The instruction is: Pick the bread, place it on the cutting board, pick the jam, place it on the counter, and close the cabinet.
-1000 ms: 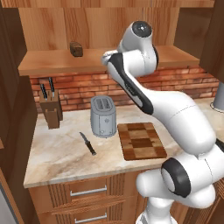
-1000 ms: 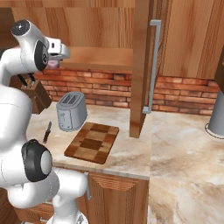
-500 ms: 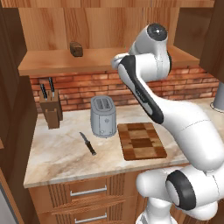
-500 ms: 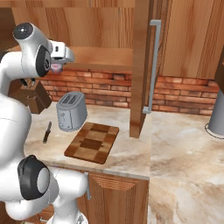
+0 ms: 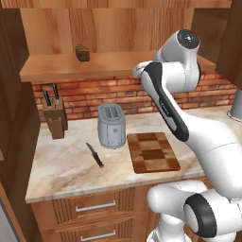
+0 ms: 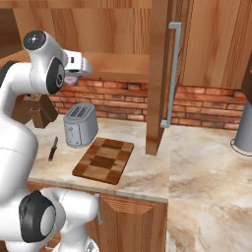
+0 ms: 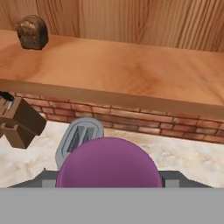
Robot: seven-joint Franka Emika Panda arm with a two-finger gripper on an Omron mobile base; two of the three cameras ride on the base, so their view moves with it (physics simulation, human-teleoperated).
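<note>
While the bread (image 5: 82,53) sits at the left of the open cabinet (image 5: 113,65) shelf, the knife block (image 5: 54,117), a knife (image 5: 95,155), the toaster (image 5: 111,126) and the cutting board (image 5: 153,151) run left to right along the counter (image 5: 61,166) below. The board is bare and lies just right of the toaster. Higher up, the gripper (image 6: 74,74) is clamped on the jam (image 7: 107,163), the purple jar held in the air above the counter, roughly over the toaster, level with the shelf's front edge.
</note>
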